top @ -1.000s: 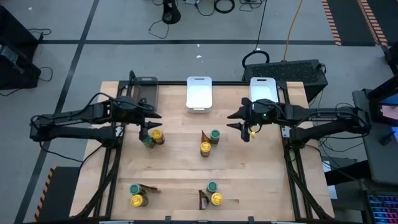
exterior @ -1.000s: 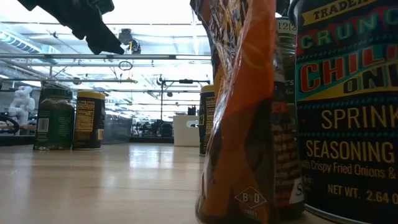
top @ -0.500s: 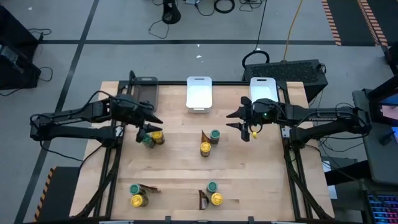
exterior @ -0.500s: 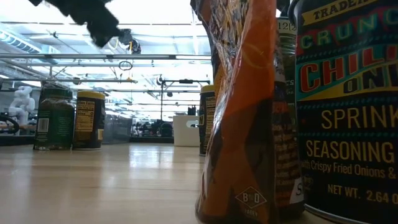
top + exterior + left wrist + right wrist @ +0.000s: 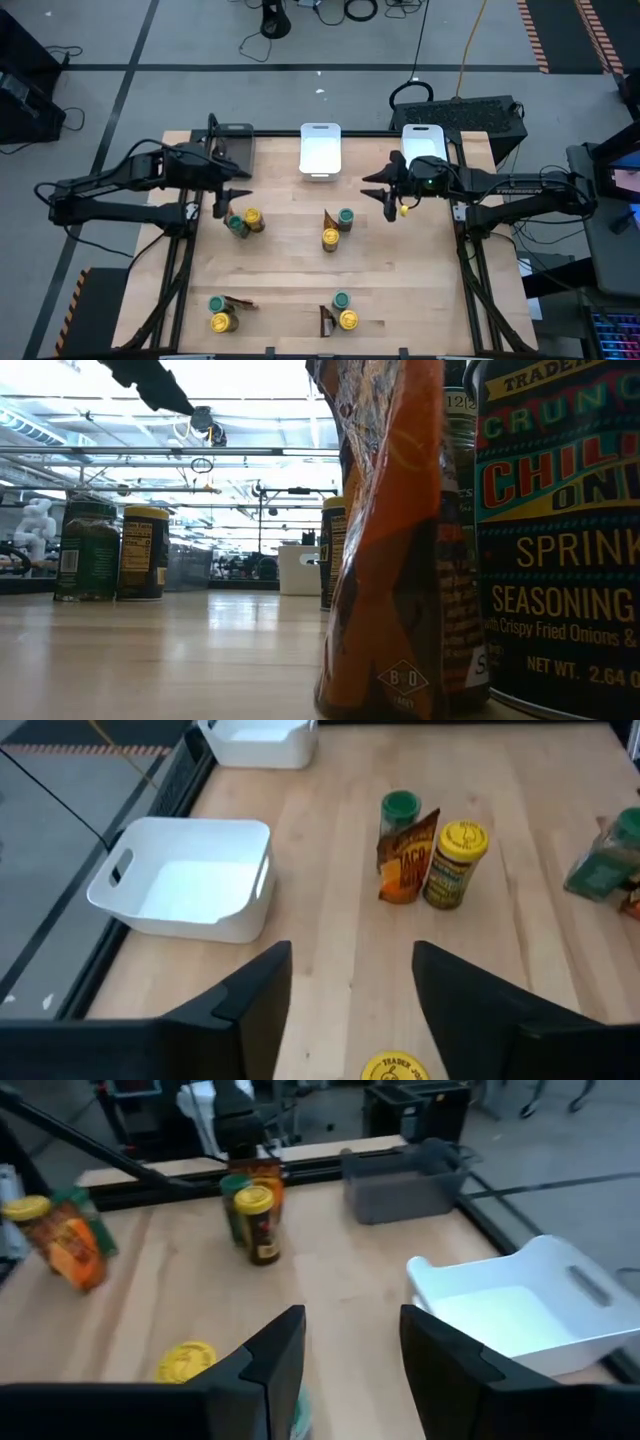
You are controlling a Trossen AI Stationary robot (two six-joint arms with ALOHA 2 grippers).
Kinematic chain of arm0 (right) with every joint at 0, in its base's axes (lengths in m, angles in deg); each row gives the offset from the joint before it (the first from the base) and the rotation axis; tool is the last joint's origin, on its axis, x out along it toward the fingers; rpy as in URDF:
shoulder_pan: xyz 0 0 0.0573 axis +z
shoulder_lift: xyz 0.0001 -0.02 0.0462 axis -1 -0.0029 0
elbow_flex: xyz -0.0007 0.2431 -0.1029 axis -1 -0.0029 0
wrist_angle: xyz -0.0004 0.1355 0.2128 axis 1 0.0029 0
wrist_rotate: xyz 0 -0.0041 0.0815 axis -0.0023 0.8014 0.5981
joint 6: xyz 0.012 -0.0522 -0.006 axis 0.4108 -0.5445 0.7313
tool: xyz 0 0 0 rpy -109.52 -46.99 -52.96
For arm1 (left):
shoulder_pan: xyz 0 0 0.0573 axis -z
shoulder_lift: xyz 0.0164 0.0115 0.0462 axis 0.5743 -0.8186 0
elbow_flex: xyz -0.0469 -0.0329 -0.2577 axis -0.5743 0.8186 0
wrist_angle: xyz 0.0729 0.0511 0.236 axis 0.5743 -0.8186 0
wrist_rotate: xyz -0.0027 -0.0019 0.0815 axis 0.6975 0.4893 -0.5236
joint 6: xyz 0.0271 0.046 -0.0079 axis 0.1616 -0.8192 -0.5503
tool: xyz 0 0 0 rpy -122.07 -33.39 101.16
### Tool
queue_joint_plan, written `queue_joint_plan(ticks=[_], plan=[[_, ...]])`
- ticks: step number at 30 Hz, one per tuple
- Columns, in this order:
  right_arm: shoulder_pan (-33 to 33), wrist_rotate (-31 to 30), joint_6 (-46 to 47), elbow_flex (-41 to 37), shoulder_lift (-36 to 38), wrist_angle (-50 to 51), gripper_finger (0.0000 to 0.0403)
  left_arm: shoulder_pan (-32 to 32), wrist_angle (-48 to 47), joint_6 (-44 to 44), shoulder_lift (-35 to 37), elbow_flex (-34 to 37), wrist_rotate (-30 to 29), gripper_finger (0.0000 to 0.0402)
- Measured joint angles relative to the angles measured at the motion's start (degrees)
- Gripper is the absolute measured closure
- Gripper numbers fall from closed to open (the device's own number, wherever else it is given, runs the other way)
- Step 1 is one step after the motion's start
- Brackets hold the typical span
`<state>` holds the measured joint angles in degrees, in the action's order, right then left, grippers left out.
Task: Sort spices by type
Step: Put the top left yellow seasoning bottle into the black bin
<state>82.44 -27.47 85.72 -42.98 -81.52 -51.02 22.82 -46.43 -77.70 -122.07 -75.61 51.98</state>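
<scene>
The spices stand in small groups on the wooden table (image 5: 290, 270). Each group has a green-lidded jar, a yellow-lidded jar and an orange packet. My left gripper (image 5: 232, 198) hangs open above the far-left group: green jar (image 5: 237, 226), yellow jar (image 5: 254, 218) and packet (image 5: 266, 1176). That yellow lid (image 5: 395, 1068) shows below its fingers (image 5: 255, 1000). My right gripper (image 5: 375, 192) is open at the far right, level, pointing toward the table's left. A small yellow part hangs at its near side.
Two white trays (image 5: 320, 150) (image 5: 423, 143) and a dark tray (image 5: 232, 140) line the far edge. More groups stand at the centre (image 5: 336, 228), near left (image 5: 220, 312) and near middle (image 5: 343, 312). In the low view a packet (image 5: 385, 540) and jar (image 5: 560, 530) are close up.
My left gripper has risen away from the far-left pair of jars and drawn back a little toward the table's left edge. The jars stand where they were.
</scene>
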Motion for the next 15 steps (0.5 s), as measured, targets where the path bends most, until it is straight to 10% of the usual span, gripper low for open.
queue_joint_plan(ticks=[15], plan=[[-1.74, -2.96, -10.46, 11.83, -7.53, 7.45, 0.0189, 1.74, -6.79, -4.04, -7.59, -0.02, 2.06, 0.0082]])
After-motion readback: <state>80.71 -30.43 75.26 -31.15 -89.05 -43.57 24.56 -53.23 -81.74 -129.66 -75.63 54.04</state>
